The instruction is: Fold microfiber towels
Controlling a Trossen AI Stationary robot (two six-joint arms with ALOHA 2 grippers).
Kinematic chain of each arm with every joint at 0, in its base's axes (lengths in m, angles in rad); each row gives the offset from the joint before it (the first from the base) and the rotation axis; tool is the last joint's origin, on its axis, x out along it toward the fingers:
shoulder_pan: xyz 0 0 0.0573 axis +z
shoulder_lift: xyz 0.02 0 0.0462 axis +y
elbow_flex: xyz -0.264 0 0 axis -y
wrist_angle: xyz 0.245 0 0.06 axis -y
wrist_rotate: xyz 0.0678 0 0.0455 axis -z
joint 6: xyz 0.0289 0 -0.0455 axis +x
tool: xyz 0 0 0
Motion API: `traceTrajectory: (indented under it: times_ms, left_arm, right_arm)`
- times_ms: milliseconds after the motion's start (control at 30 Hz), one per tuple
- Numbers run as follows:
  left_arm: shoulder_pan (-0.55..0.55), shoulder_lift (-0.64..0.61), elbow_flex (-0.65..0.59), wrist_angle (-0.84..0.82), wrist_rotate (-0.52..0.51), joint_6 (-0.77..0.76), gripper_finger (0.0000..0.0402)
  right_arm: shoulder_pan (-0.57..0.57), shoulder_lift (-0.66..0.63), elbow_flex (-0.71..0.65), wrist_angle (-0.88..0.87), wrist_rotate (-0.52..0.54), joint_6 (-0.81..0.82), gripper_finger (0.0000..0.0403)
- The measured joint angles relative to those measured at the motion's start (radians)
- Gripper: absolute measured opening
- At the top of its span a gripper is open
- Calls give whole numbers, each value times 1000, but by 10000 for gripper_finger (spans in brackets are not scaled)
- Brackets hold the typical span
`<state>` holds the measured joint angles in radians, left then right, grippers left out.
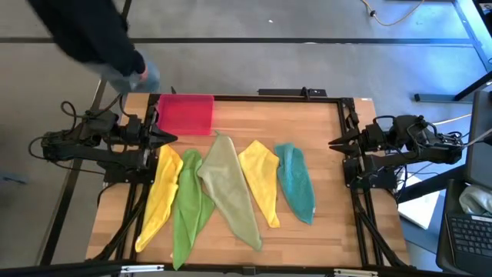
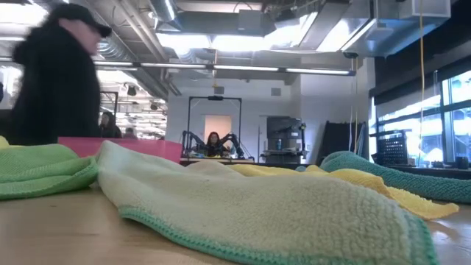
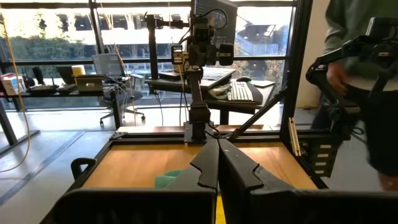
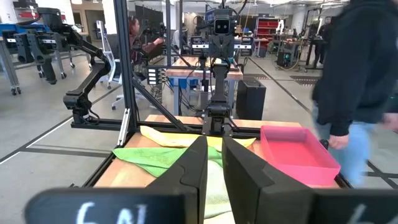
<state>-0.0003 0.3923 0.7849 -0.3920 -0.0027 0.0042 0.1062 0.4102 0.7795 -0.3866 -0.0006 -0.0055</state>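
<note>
Towels [image 1: 231, 192], five in all, lie fanned out unfolded across the table [image 1: 323, 154], ready for folding. Left claw [image 1: 167, 138], clenched and empty, and right claw [image 1: 335, 143], nearly closed and empty, wait parked at opposite side edges.

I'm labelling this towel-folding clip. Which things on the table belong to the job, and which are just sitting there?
Job:
- yellow towel by the left arm
- bright green towel
- olive towel
- second yellow towel
- teal towel

Just there:
- pink tray at the far edge
- person passing behind the table
</note>
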Motion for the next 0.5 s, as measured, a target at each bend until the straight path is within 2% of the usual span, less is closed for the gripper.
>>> traceTrajectory:
  times_ms: [433, 500]
  left_arm:
    - [0, 0, 0, 0, 0, 0, 0]
    - [0, 0, 0, 0, 0, 0, 0]
  right_arm:
    - [0, 0, 0, 0, 0, 0, 53]
    - [0, 0, 0, 9, 7, -66, 53]
